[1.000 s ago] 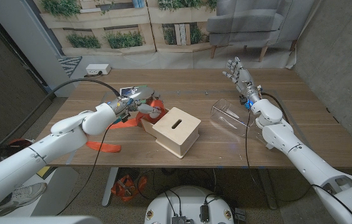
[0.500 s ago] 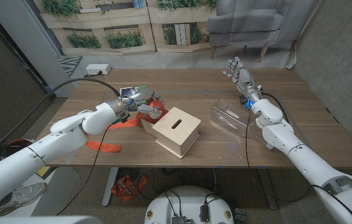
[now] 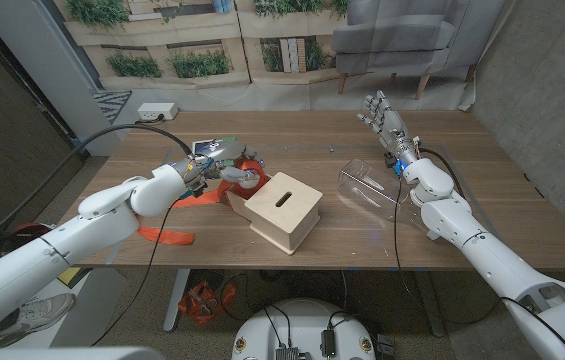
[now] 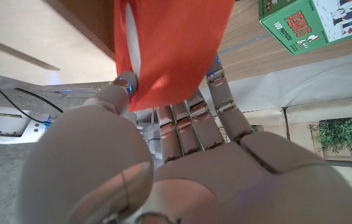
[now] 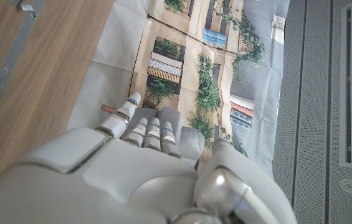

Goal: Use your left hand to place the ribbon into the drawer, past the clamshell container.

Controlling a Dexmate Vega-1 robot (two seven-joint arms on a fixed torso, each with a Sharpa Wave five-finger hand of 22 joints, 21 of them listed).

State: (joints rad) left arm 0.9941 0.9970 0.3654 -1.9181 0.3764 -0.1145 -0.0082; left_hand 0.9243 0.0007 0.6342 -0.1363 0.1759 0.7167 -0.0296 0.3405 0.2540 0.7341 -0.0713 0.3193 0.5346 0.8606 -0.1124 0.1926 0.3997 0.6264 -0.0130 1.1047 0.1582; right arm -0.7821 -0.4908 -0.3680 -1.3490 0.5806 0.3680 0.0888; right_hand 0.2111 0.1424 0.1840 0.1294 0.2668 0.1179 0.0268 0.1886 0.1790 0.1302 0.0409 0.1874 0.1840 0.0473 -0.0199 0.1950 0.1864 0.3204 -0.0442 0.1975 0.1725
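Observation:
My left hand [image 3: 220, 172] holds the orange ribbon [image 3: 244, 172] just above the table, at the far left corner of the pale wooden drawer box [image 3: 282, 210]. The ribbon's loose tail [image 3: 167, 237] trails back over the table toward me. In the left wrist view the ribbon [image 4: 166, 50] is pinched between the thumb and the fingers [image 4: 194, 118], next to the box's pale side [image 4: 32, 37]. The clear clamshell container [image 3: 370, 186] lies to the right of the box. My right hand [image 3: 382, 114] is raised over the far right of the table, fingers apart, holding nothing.
A green printed box [image 3: 212, 147] lies just behind the left hand and shows too in the left wrist view as the green box [image 4: 303, 25]. A white power strip [image 3: 157, 110] sits on the far left corner of the table. Cables run along both arms.
The left hand with the ribbon has barely shifted beside the box's corner. The right arm has not moved.

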